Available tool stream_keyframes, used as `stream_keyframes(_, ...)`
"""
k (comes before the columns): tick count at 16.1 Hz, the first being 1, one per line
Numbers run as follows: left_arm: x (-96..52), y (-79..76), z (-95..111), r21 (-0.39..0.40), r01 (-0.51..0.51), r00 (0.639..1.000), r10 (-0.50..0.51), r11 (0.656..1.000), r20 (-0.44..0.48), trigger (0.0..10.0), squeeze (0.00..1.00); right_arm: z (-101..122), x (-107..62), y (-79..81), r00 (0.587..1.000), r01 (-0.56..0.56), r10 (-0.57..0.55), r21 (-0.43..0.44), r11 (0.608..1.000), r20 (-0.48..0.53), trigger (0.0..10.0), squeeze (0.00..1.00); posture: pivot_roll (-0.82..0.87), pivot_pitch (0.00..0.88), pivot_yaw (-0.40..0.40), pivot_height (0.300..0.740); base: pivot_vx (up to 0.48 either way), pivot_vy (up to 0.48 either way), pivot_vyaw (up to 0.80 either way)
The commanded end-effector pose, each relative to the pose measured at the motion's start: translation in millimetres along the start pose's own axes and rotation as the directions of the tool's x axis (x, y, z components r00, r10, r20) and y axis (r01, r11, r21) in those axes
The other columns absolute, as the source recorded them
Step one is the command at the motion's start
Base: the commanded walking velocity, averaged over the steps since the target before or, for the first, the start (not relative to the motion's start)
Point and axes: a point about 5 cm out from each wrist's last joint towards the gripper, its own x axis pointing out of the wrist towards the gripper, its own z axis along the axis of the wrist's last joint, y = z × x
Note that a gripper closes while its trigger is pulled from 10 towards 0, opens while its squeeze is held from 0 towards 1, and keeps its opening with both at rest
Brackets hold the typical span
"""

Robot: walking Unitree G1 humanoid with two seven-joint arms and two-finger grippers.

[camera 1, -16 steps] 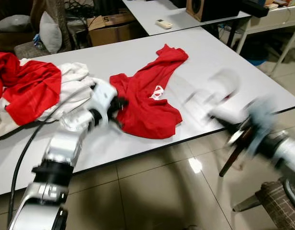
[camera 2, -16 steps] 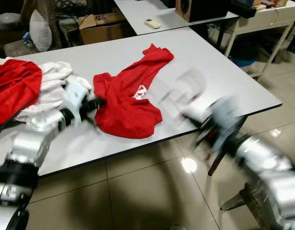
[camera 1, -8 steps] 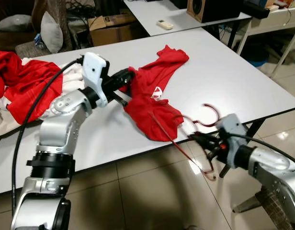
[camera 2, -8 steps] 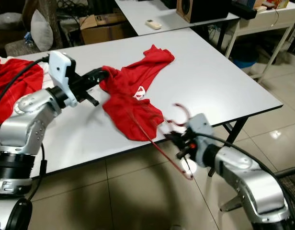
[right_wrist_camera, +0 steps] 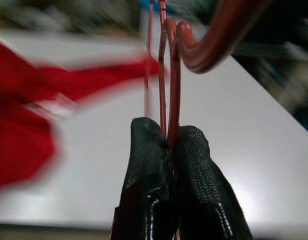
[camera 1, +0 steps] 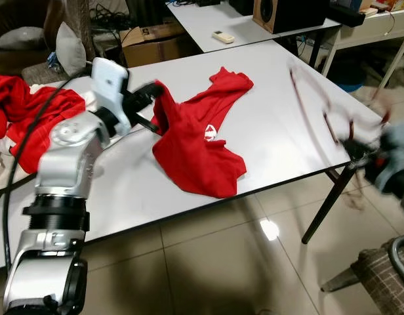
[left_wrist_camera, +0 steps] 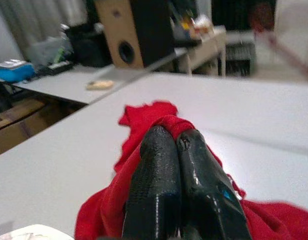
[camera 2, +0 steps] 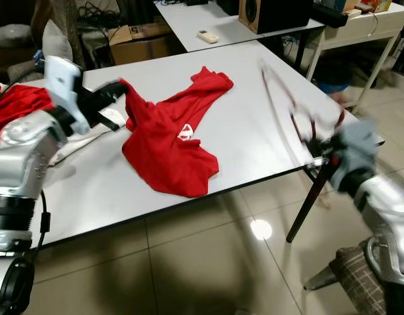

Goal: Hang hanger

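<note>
L gripper (left_wrist_camera: 176, 150) pinches red shirt (camera 1: 195, 141); R gripper (right_wrist_camera: 166, 145) pinches hanger (right_wrist_camera: 171, 75) (blurred).

White desk (camera 1: 274, 125) up front, w/ heap of red and white clothes (camera 1: 31, 118) at its far left end. Behind it a 2nd white desk (camera 1: 208, 16) carrying a white remote (camera 1: 222, 37) and a wooden speaker (camera 1: 287, 12), plus a cardboard box (camera 1: 153, 41) on the floor betw. the two and a grey cushion (camera 1: 69, 49) to its left. Glossy tiled floor (camera 1: 208, 262) below, checked seat cushion (camera 1: 385, 275) at lower right corner.
</note>
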Motion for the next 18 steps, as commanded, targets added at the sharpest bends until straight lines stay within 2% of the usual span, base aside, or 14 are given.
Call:
stream_keyframes(1, 10.2, -6.5, 6.8, 0.065, 0.051, 0.999, -0.050, 0.997, -0.008, 0.0, 0.00, 10.4, -1.8, 21.8, 0.984, -0.166, 0.166, -0.009, 0.986, 0.060, 10.0, 0.00, -0.18, 0.000, 0.125, 0.740, 0.000, 0.000, 0.00)
stream_keyframes(2, 20.8, -12.1, 19.2, 0.021, 0.106, 0.993, -0.107, 0.994, 0.042, 0.0, 0.00, 12.8, -2.7, 39.2, 0.958, -0.276, 0.275, 0.000, 0.961, 0.082, 10.0, 0.00, -0.18, 0.000, 0.130, 0.740, 0.000, 0.000, 0.00)
stream_keyframes(3, 28.7, -7.3, 34.3, -0.053, 0.095, 0.990, -0.089, 0.994, 0.107, 0.0, 0.00, 11.1, -2.3, 51.1, 0.938, -0.338, 0.337, -0.006, 0.941, 0.077, 10.0, 0.00, -0.18, 0.000, 0.139, 0.740, 0.000, 0.000, 0.00)
stream_keyframes(5, 34.8, 12.8, 58.5, -0.105, -0.025, 0.983, 0.044, 0.994, 0.181, 0.0, 0.00, 5.3, -4.4, 62.1, 0.920, -0.389, 0.389, -0.008, 0.921, 0.056, 10.0, 0.00, -0.18, 0.000, 0.153, 0.740, 0.000, 0.000, 0.00)
stream_keyframes(6, 34.6, 24.3, 79.7, -0.297, -0.023, 0.946, 0.117, 0.955, 0.303, 0.0, 0.00, 2.5, -7.6, 65.6, 0.913, -0.406, 0.405, 0.003, 0.914, 0.048, 10.0, 0.00, -0.18, 0.000, 0.160, 0.740, 0.000, 0.000, 0.00)
stream_keyframes(7, 35.5, 28.9, 78.0, -0.275, -0.067, 0.952, 0.144, 0.959, 0.270, 0.0, 0.00, -0.3, -10.0, 65.8, 0.916, -0.400, 0.399, 0.006, 0.917, 0.033, 10.0, 0.00, -0.18, 0.000, 0.160, 0.740, 0.000, 0.000, 0.00)
stream_keyframes(8, 39.0, 25.8, 49.4, -0.012, -0.115, 0.991, 0.115, 0.993, 0.066, 0.0, 0.00, -3.0, -11.4, 65.2, 0.920, -0.391, 0.391, 0.008, 0.920, 0.021, 10.0, 0.00, -0.18, 0.000, 0.165, 0.740, 0.000, 0.000, 0.00)
stream_keyframes(9, 39.4, 21.8, 15.4, 0.025, -0.109, 0.990, 0.111, 0.994, -0.087, 0.0, 0.00, -5.6, -12.8, 65.9, 0.918, -0.396, 0.396, 0.006, 0.918, 0.007, 10.0, 0.00, -0.19, 0.001, 0.170, 0.740, 0.000, 0.000, 0.00)
stream_keyframes(10, 39.3, 19.4, 6.5, 0.043, -0.102, 0.987, 0.107, 0.994, -0.122, 0.0, 0.00, -6.9, -13.7, 66.2, 0.916, -0.402, 0.402, 0.000, 0.916, -0.006, 10.0, 0.00, -0.19, 0.004, 0.174, 0.740, 0.000, 0.000, 0.00)
stream_keyframes(12, 43.6, 13.5, 13.7, 0.001, -0.082, 0.994, 0.082, 0.997, -0.066, 0.0, 0.00, -9.7, -15.6, 69.6, 0.902, -0.431, 0.431, -0.005, 0.902, -0.036, 10.0, 0.00, -0.19, 0.002, 0.171, 0.740, 0.000, 0.000, 0.00)
stream_keyframes(14, 49.4, 5.1, 26.2, 0.035, -0.003, 1.000, 0.004, 0.999, -0.015, 0.0, 0.00, -12.2, -11.3, 80.0, 0.880, -0.472, 0.472, -0.002, 0.881, -0.048, 10.0, 0.00, -0.19, 0.000, 0.168, 0.740, 0.000, 0.000, 0.00)
stream_keyframes(16, 51.0, 1.2, 31.9, 0.026, 0.026, 1.000, -0.026, 0.999, 0.014, 0.0, 0.00, -14.6, -7.1, 81.3, 0.883, -0.467, 0.467, -0.001, 0.884, -0.056, 10.0, 0.00, -0.19, 0.000, 0.166, 0.740, 0.000, 0.000, 0.00)
stream_keyframes(17, 52.4, -7.1, 49.4, -0.023, 0.102, 0.989, -0.099, 0.994, 0.111, 0.0, 0.00, -18.3, -3.2, 84.6, 0.878, -0.475, 0.473, -0.004, 0.880, -0.078, 10.0, 0.00, -0.19, 0.000, 0.164, 0.740, 0.000, 0.000, 0.00)
stream_keyframes(18, 52.5, -8.9, 56.8, -0.039, 0.126, 0.982, -0.119, 0.991, 0.148, 0.0, 0.00, -20.5, -1.7, 85.5, 0.875, -0.477, 0.475, -0.003, 0.879, -0.093, 10.0, 0.00, -0.19, 0.000, 0.164, 0.740, 0.000, 0.000, 0.00)
